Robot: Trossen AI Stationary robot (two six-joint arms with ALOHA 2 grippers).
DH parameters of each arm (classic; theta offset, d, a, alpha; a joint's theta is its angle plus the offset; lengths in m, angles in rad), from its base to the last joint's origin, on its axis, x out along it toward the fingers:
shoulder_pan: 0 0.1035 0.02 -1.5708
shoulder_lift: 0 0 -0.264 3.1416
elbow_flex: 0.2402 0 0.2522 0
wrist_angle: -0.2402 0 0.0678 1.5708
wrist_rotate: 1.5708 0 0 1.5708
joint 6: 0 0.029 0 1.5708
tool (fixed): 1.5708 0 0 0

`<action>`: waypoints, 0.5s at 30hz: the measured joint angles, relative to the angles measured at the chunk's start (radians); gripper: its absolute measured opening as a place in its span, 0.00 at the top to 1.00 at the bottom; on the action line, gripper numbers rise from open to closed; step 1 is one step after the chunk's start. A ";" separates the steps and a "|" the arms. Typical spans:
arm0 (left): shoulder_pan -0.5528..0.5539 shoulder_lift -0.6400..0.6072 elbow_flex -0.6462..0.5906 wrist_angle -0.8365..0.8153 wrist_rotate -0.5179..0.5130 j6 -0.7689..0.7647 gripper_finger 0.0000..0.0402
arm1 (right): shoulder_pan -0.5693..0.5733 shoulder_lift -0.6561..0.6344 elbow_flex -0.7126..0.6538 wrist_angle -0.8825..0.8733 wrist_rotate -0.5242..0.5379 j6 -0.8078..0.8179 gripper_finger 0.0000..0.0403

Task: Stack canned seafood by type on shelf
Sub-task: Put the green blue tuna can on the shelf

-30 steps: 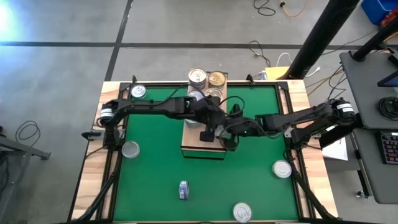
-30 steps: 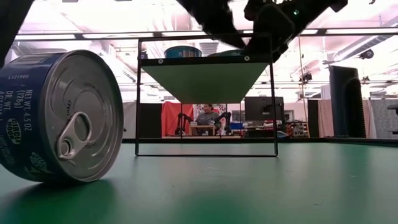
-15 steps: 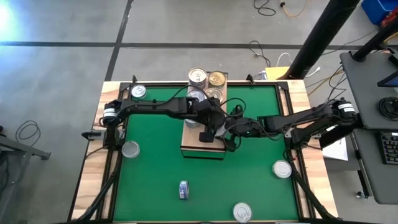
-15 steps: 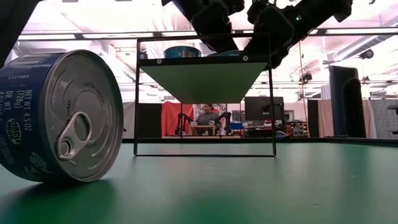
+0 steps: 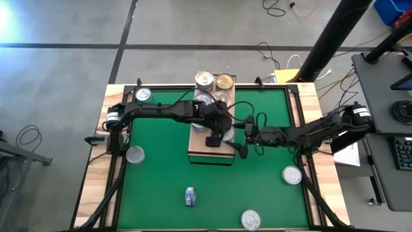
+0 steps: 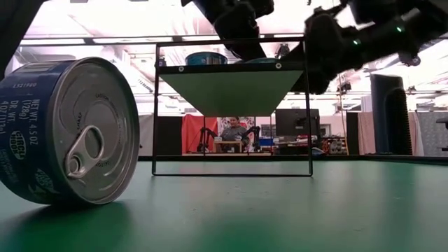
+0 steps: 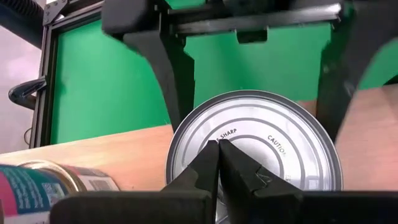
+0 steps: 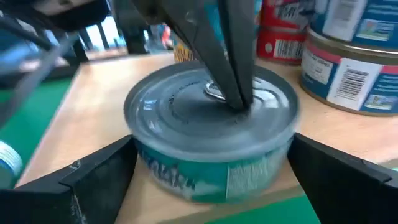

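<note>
A teal-labelled, silver-topped can [image 8: 211, 143] stands on the light-wood shelf [image 5: 209, 156], near its near right corner. My left gripper [image 7: 218, 149] is shut, with its tips on the can's lid [image 7: 261, 143]. My right gripper [image 8: 208, 163] reaches in level from the table's right side, open, with one finger on each side of the can. I see no touch there. Several more cans [image 5: 214, 88] stand on their bases at the shelf's far end. My left gripper presses its shut fingertips [image 8: 239, 99] on the middle of the can's lid [image 8: 214, 109], beside the pull tab. The fingers slant down from the table's left and far side. The can stands upright on the shelf board.
Loose cans lie on the green table: two at the left [image 5: 135, 154] [image 5: 143, 95] and two at the near right [image 5: 293, 174] [image 5: 251, 220]. A blue can rests on its side near the front edge [image 5: 190, 196] [image 6: 70, 133]. Behind the table is a room with a seated person.
My right gripper has sunk beside the shelf's right side and tipped closer to level, while its arm has drawn back toward the table's right edge. It has stayed open. My left gripper has settled slightly lower on the can, still shut.
</note>
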 joint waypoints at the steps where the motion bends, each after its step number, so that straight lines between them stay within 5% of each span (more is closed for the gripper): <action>1: 0.000 0.000 0.000 -0.004 0.000 0.000 1.00 | 0.001 0.003 -0.030 0.056 -0.002 -0.007 0.01; 8: 0.003 0.000 -0.001 -0.007 0.001 0.000 1.00 | 0.004 0.016 -0.187 0.386 -0.003 -0.041 0.01; 15: 0.003 0.000 -0.002 0.002 -0.031 -0.001 1.00 | 0.000 -0.041 -0.218 0.330 -0.003 0.001 0.01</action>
